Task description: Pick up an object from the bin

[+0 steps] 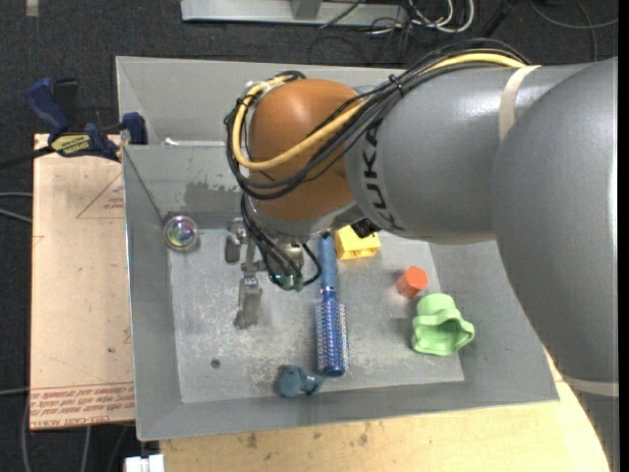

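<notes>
My gripper (247, 306) hangs under the orange wrist cover, low over the bare bin floor in the left middle. A blue hairbrush (329, 327) lies just to its right, bristle head toward the front and handle pointing back under the wrist. A yellow block (357, 243) sits behind the brush, partly hidden by the arm. Near the left wall, back-left of the gripper, rests a shiny round metal thing (181, 232). Nothing shows in the gripper's grasp.
A small orange piece (413, 281) and a crumpled green thing (441, 326) lie to the right. A little grey-blue thing (295, 383) sits at the front wall. The big grey arm covers the bin's back right.
</notes>
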You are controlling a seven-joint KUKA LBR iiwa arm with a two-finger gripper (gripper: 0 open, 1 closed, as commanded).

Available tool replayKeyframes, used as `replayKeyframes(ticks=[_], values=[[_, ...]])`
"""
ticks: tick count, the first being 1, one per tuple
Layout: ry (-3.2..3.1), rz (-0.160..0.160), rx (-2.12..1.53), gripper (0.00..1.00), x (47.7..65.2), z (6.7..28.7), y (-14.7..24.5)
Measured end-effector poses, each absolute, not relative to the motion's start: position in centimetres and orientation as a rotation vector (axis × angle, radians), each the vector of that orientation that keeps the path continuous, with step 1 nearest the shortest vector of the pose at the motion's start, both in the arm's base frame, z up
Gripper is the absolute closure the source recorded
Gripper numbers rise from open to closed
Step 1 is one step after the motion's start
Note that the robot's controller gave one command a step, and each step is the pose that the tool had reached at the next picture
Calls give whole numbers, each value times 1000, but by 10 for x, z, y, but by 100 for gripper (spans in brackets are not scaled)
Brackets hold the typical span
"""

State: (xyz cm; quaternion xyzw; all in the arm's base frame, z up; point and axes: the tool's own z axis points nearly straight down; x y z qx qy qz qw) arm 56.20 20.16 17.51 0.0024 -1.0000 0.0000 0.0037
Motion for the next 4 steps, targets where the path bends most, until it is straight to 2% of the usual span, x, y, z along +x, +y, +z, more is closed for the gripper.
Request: replayKeyframes(ticks=[1, 2, 3, 4], values=[[-3124, 3, 258, 0, 494, 112, 151], [-3138, 3, 148, 0, 491, 80, 62], [-3107, -3, 578, 0, 488, 73, 53], [-3089, -3, 575, 100, 483, 71, 52]])
